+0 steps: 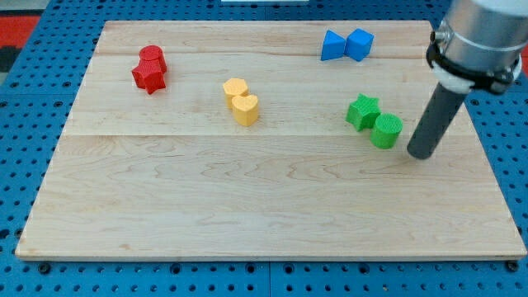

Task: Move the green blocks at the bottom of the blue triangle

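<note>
A green star block (362, 111) and a green cylinder block (386, 130) touch each other at the view's right, the cylinder lower and to the right. A blue triangle block (333, 45) sits near the view's top right, touching a blue cube-like block (359, 44) on its right. The green blocks lie below the blue pair. My tip (421, 153) rests on the board just right of the green cylinder, a small gap apart from it.
Two red blocks (150, 68) touch at the view's top left. Two yellow blocks (241, 101) touch near the middle top. The wooden board (264, 206) lies on a blue pegboard; its right edge is close to my tip.
</note>
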Motion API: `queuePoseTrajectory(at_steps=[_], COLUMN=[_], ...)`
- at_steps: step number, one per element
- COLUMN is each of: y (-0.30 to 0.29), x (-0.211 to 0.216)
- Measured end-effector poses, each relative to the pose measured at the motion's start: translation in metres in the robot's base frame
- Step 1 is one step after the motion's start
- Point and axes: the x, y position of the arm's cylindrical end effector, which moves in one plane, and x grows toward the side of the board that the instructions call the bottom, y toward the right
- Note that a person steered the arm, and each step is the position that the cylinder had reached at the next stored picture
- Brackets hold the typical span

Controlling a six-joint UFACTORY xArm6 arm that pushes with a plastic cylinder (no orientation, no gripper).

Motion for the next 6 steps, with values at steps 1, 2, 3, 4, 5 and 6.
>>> queuePoseTrajectory(at_steps=[1,2,3,4,5,6], y=[-0.052,-0.089,-0.061,-0.009,-0.038,-0.099], x=[-0.016,-0.050,-0.060,-0.062,-0.079,-0.080])
